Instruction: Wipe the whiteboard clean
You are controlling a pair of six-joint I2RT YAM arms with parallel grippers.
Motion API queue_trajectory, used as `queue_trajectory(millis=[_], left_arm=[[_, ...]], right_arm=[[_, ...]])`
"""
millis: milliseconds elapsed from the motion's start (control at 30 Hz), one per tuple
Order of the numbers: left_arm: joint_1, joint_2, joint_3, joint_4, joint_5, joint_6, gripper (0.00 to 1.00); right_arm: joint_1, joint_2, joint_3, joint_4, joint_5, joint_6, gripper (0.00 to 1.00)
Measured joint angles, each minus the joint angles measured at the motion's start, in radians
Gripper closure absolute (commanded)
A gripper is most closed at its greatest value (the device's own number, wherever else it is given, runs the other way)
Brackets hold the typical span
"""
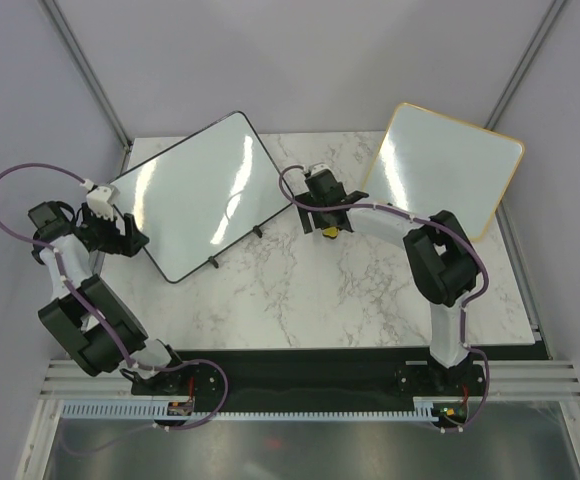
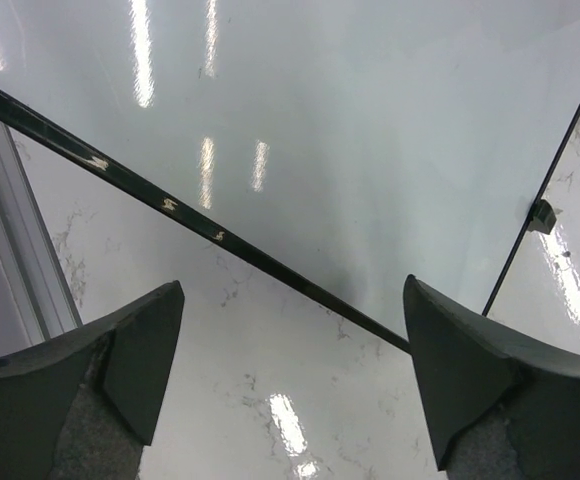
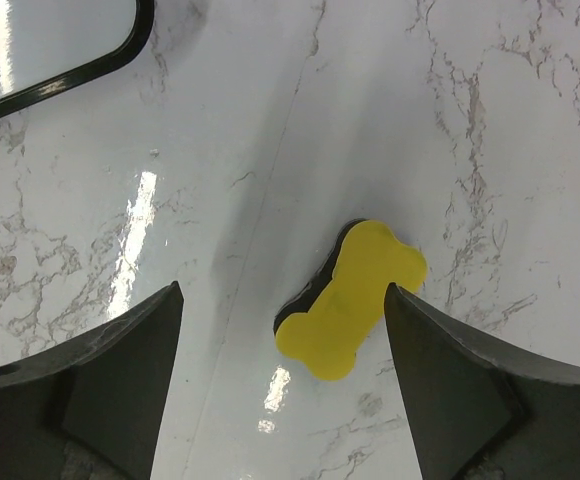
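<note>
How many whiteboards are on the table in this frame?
2: the black-framed whiteboard at the left, and a gold-framed board at the back right corner. None seems hidden.

one black-framed whiteboard [image 1: 195,190], one gold-framed board [image 1: 440,170], one yellow eraser [image 3: 355,295] and two robot arms [image 1: 90,320] [image 1: 440,260].

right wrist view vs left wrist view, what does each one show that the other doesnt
Only the right wrist view shows the yellow bone-shaped eraser lying on the table, seen between the open right gripper's fingers, plus one rounded corner of the whiteboard. Only the left wrist view shows a long straight run of the whiteboard's black frame, its glossy white face, a small black foot on its side edge, and the open left gripper. Both show the marble table and part of the whiteboard.
</note>
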Motion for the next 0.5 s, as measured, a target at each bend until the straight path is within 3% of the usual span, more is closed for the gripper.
queue_trajectory(millis=[300, 500], left_arm=[[0.0, -0.061, 0.011, -0.027, -0.027, -0.048, 0.01], [0.005, -0.126, 0.014, -0.026, -0.123, -0.149, 0.01]], right_arm=[[-0.01, -0.088, -0.067, 0.034, 0.015, 0.001, 0.12], [-0.118, -0.259, -0.208, 0.093, 0.018, 0.036, 0.11]])
